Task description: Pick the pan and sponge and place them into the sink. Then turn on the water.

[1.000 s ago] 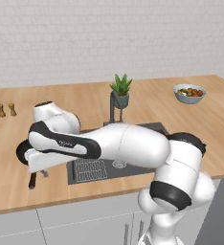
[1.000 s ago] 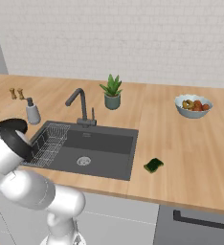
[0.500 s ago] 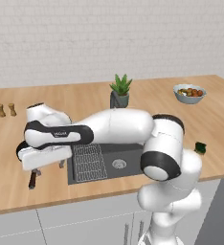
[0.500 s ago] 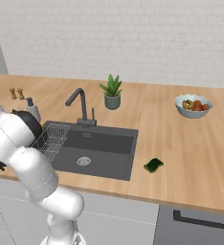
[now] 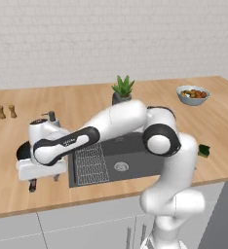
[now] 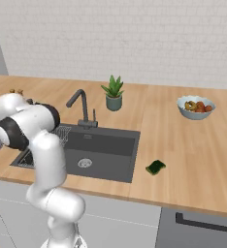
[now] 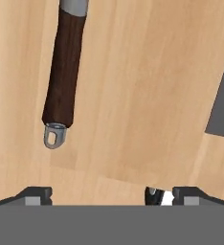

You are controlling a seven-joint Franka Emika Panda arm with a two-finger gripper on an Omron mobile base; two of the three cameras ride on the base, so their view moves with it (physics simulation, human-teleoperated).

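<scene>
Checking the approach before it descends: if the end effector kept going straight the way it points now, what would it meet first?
Probably the bare wooden counter. The open end effector points down at it, with the pan's handle lying off toward one finger's side rather than centred between the fingers. Depth is hard to judge.

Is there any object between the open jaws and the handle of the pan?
Nothing visible does. In the hand view the pan handle lies on bare wooden counter, up and to the left of the open gripper, with only counter between them.
</scene>
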